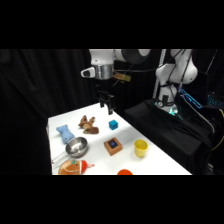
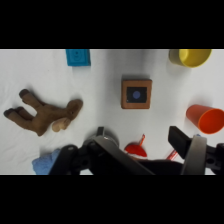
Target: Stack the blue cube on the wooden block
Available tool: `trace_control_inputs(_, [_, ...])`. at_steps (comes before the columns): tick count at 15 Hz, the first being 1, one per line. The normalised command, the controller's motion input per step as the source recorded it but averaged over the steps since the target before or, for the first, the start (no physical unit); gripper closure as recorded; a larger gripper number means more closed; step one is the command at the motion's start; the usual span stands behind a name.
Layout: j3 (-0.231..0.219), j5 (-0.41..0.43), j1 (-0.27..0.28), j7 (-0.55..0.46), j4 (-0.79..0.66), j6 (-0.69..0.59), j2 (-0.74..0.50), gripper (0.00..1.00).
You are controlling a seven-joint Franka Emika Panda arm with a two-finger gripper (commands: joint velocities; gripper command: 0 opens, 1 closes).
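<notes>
The blue cube (image 1: pixel 113 124) sits on the white table near its back edge; in the wrist view the blue cube (image 2: pixel 78 57) lies at the top, left of centre. The wooden block (image 1: pixel 113 145), orange-brown with a dark blue patch, lies nearer the front, apart from the cube; the wrist view has the wooden block (image 2: pixel 136 93) near the middle. My gripper (image 1: pixel 106 105) hangs high above the table, up and left of the cube. In the wrist view the gripper (image 2: pixel 141 142) is open and holds nothing.
A yellow cup (image 1: pixel 140 148) stands right of the block. A brown soft toy (image 1: pixel 88 124), a light blue toy (image 1: pixel 64 132) and a metal bowl (image 1: pixel 76 146) lie to the left. An orange cup (image 2: pixel 206 119) and a red item (image 2: pixel 136 148) sit near the front edge.
</notes>
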Motion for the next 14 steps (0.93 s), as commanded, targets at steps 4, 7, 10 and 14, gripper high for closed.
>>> trace_control_inputs(4, [0.003,0.020,-0.033,-0.05,-0.04,0.03,-0.05,0.00])
trace_control_inputs(7, [-0.046,0.025,-0.077,-0.16,-0.19,0.16,-0.17,0.00])
trace_control_inputs(10, [-0.081,0.031,-0.108,-0.26,-0.31,0.24,-0.24,0.00])
trace_control_inputs(14, [-0.096,0.082,-0.118,-0.37,-0.33,0.28,-0.22,0.00])
